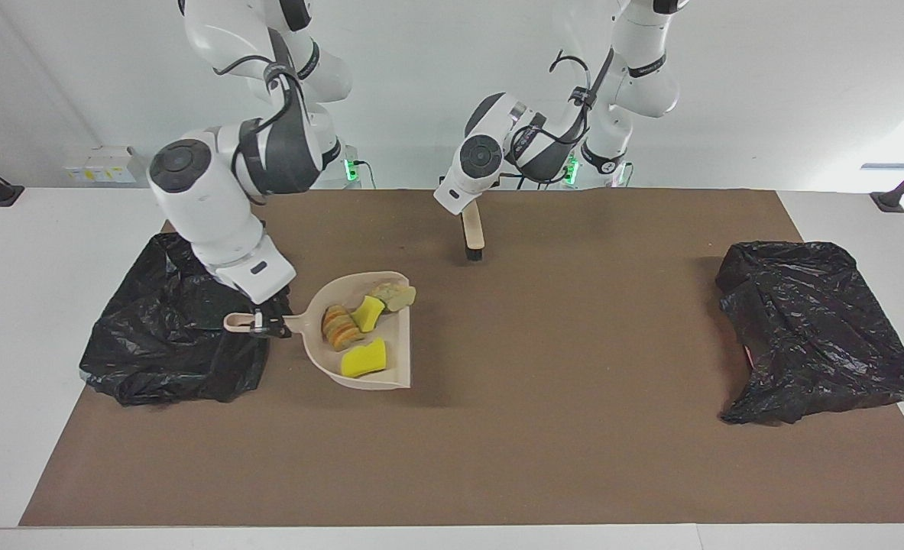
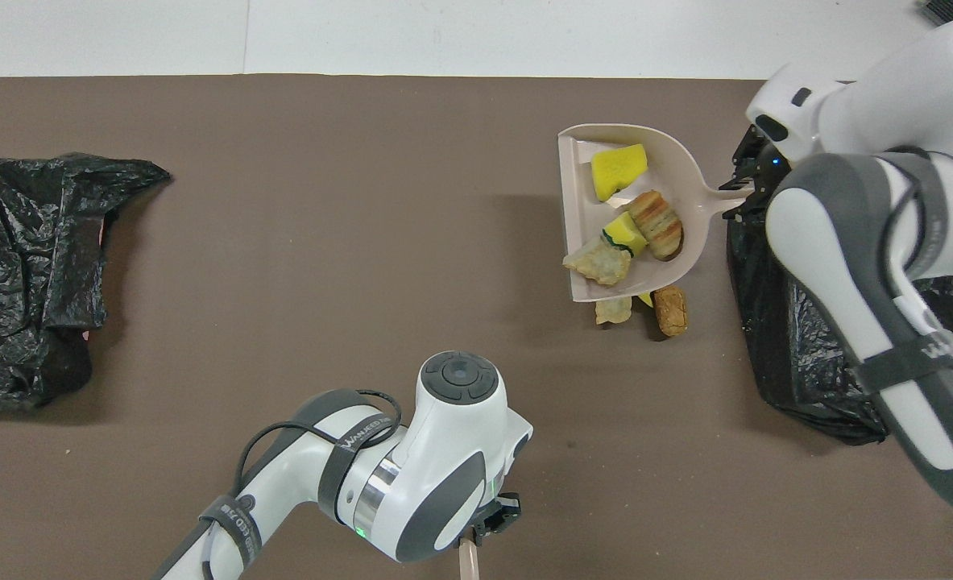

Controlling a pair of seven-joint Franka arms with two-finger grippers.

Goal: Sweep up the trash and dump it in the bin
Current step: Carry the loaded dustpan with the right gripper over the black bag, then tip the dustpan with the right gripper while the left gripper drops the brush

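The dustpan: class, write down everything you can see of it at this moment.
The dustpan is beige, plastic by its look, a shallow flat-edged scoop with raised walls and a slim handle. The right gripper is shut on the handle and holds the pan roughly level, up off the brown mat, beside the black bin bag at the right arm's end. In it lie four scraps: two yellow sponge pieces, a striped brown chunk and a pale chunk.
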